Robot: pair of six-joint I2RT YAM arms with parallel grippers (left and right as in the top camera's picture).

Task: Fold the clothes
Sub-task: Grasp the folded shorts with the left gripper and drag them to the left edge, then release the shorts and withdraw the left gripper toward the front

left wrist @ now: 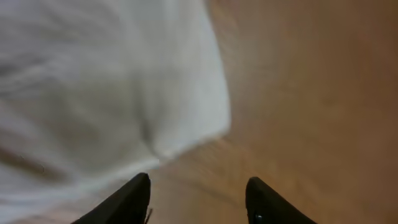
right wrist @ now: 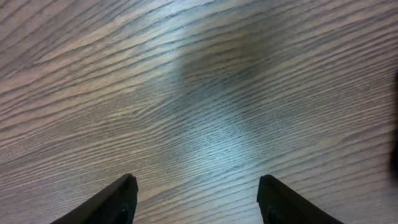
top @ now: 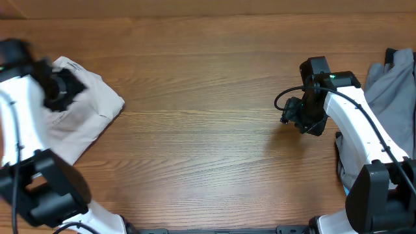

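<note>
The pale beige shorts [top: 88, 114] lie folded into a compact bundle at the table's far left. My left gripper [top: 65, 91] hovers over their upper part. In the blurred left wrist view the shorts [left wrist: 106, 81] fill the upper left, and the left gripper [left wrist: 199, 193] is open and empty just past the cloth's edge. My right gripper [top: 298, 117] hangs over bare wood at the right of centre. In the right wrist view it [right wrist: 196, 196] is open and empty, with only wood grain between the fingers.
A grey garment [top: 387, 97] lies heaped at the table's right edge, partly under the right arm. The wooden tabletop [top: 208, 130] runs between the two arms.
</note>
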